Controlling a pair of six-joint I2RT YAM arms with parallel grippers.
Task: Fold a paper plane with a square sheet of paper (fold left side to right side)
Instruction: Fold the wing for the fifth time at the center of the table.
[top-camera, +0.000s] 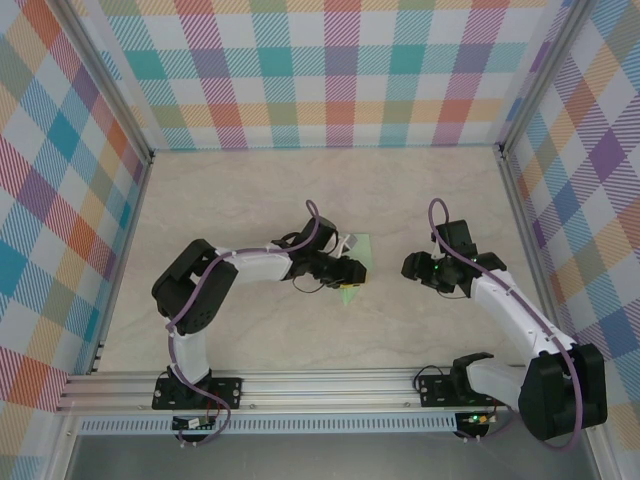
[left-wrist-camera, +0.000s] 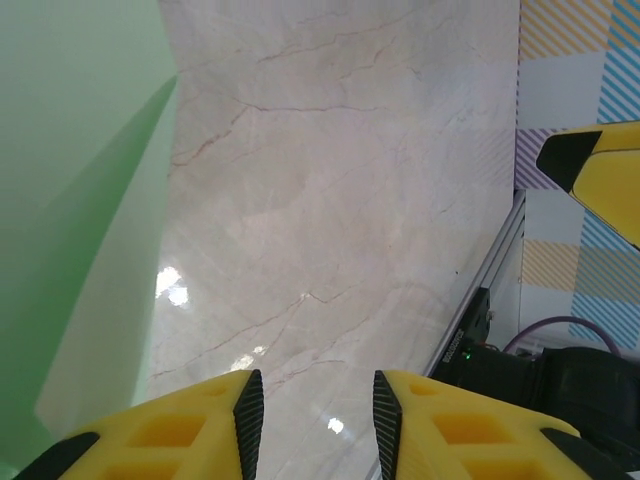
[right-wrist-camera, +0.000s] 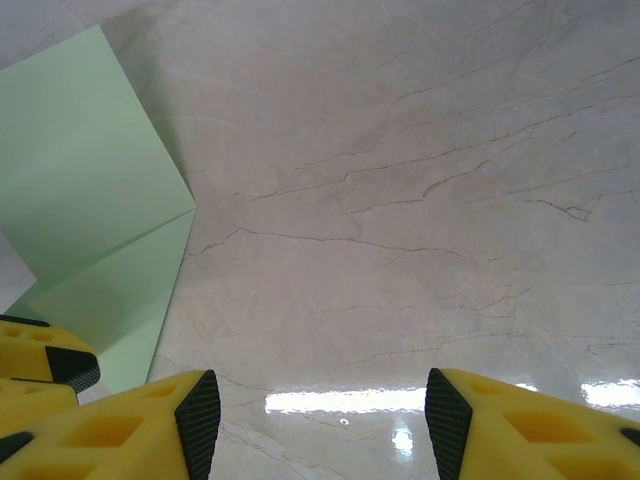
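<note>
Partly, paper (top-camera: 363, 250) beneath left pincer (top-camera: 348, 272).

Robotics lab test cell, not a home or a shop. Built around a marble-look tabletop (top-camera: 250, 200), boxed in on its left, far and right sides by panels of pastel plaid (top-camera: 330, 70) set in bare aluminium posts (top-camera: 105, 80). Along the tabletop's near edge, a slotted aluminium rail (top-camera: 330, 385) with the bases of two white-and-black robot arms bolted on, the left arm (top-camera: 250, 262) and the right arm (top-camera: 510, 305), purple cables (top-camera: 172, 345) looped along both.
</note>
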